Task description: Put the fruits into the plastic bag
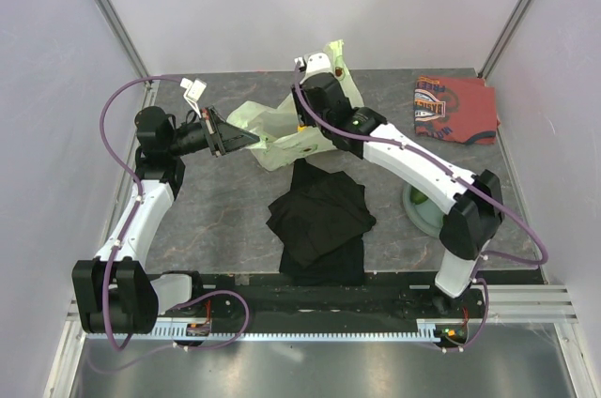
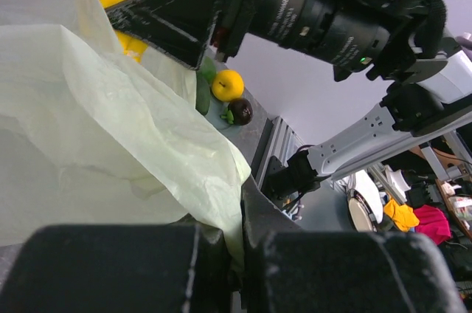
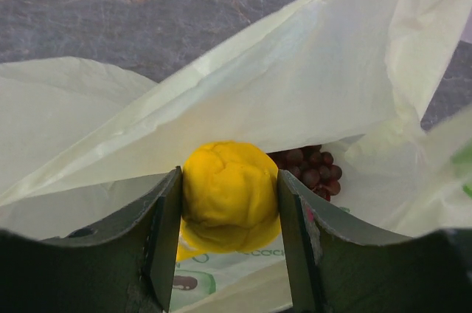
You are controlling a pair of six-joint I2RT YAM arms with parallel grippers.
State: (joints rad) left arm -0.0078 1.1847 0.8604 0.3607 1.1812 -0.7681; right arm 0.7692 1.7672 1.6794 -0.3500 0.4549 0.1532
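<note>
The pale yellow-green plastic bag lies at the table's middle back, its mouth lifted. My left gripper is shut on the bag's edge, pinched between its fingers. My right gripper sits in the bag's mouth, shut on a lumpy yellow fruit above the bag's floor. A dark red grape bunch lies inside, just behind it. On the grey-green plate sit another yellow fruit, a dark maroon round one and a green fruit.
A folded black cloth lies in front of the bag, between the arms. A red-orange patterned cloth lies at the back right. The right arm reaches over the plate's right side. White walls close in the table.
</note>
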